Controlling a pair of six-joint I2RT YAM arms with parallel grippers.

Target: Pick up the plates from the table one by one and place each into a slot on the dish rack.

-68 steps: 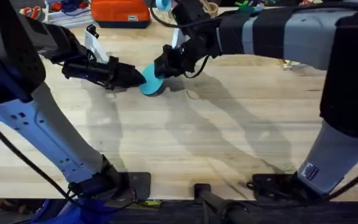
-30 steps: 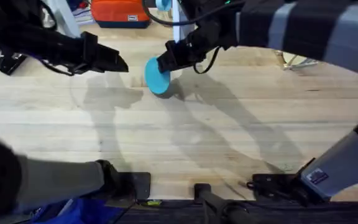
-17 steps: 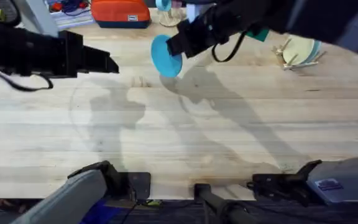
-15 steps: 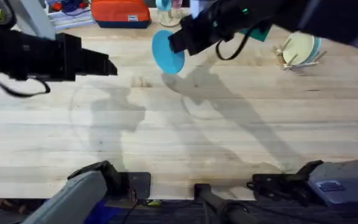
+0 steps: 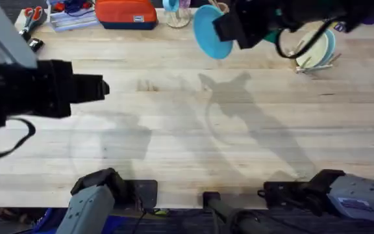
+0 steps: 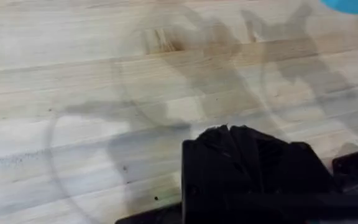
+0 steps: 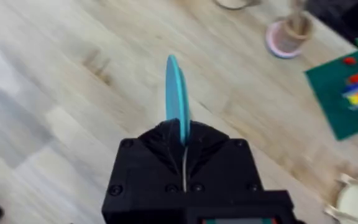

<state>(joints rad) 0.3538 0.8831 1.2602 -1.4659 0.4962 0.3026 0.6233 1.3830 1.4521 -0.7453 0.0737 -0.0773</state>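
Two robot arms work over a light wood table [image 5: 187,143]. The right gripper [image 5: 229,29] is raised above the far edge of the table, right of its middle, its two black fingers pinched tight on the rim of one bright blue plate [image 5: 210,31]. That plate stands on edge rather than lying flat. From overhead its round face is turned toward the left side of the table; from the right wrist camera it shows as a thin upright sliver [image 7: 177,99] rising straight out from between the closed fingers, so its flat plane runs in line with the gripper's reach.

Near the far right corner sits the dish rack [image 5: 313,57], a small frame of thin wooden pegs. At least two plates stand in it: a pale cream plate [image 5: 309,51] in front and a light blue plate [image 5: 330,45] showing as a crescent behind it. The count behind those I cannot tell. The held plate is well left of the rack, not touching it.

The left gripper [image 5: 89,89] hangs over the left side of the table, large and dark, pointing right. Its fingertips [image 6: 219,134] meet with no gap and hold nothing.

Along the far edge lies an orange case [image 5: 125,13].
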